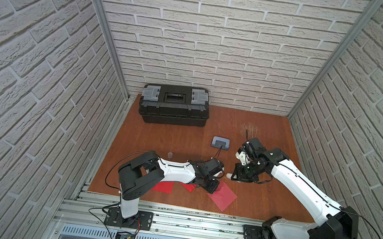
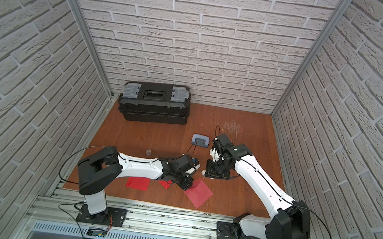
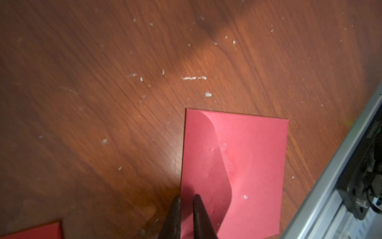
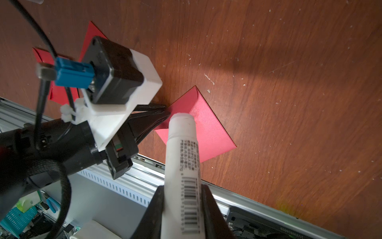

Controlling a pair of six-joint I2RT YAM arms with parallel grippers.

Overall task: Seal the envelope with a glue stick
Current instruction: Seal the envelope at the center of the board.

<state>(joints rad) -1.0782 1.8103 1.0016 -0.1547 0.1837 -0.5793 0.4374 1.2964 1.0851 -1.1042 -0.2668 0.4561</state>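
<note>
A red envelope (image 1: 223,196) (image 3: 248,165) lies flat near the table's front edge, its curved flap folded down and flecked with white. My left gripper (image 1: 217,189) (image 3: 187,197) points down at the envelope's edge with its jaws nearly together. One fingertip is on the paper and the other is at the edge, and nothing is clamped between them. My right gripper (image 1: 235,177) (image 4: 182,190) is shut on the white glue stick (image 4: 183,157) (image 1: 229,176). The stick is uncapped, and its tip hovers just behind the envelope.
Two more red envelopes (image 1: 162,186) (image 1: 188,186) lie under the left arm. A clear cap (image 1: 170,155) stands behind that arm. A grey-blue hole punch (image 1: 220,143) sits mid-table and a black toolbox (image 1: 174,105) stands at the back. An aluminium rail (image 1: 174,212) borders the front.
</note>
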